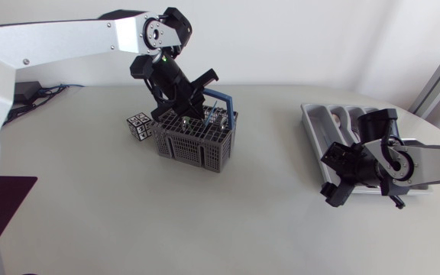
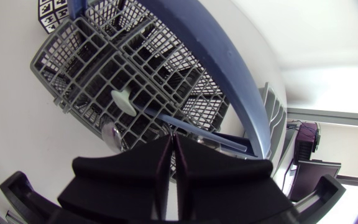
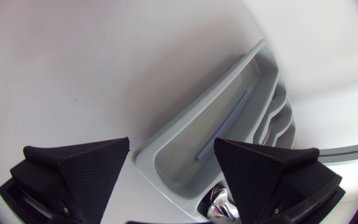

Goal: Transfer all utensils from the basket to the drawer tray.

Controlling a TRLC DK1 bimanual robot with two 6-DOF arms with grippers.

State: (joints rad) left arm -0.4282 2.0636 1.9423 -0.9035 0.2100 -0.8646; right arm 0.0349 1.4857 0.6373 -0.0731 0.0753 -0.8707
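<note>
A grey mesh basket point(image 1: 193, 141) with a blue bail handle point(image 1: 224, 103) stands left of the table's middle. My left gripper point(image 1: 198, 109) reaches down into it from above. In the left wrist view that gripper point(image 2: 173, 142) is shut, and its tips are close to a thin pale-blue utensil handle point(image 2: 204, 135) that lies across the basket point(image 2: 92, 56). A metal spoon point(image 2: 110, 134) rests beside it. The grey drawer tray point(image 1: 315, 126) lies at the right. My right gripper point(image 1: 333, 177) hovers open over its near corner, holding nothing. The tray point(image 3: 166, 146) holds a blue stick-like utensil point(image 3: 225, 124) and a metal one point(image 3: 219, 202).
A small cube with black-and-white markers point(image 1: 140, 126) sits just left of the basket. Bare tabletop lies between basket and tray. The table's far edge runs close behind the basket.
</note>
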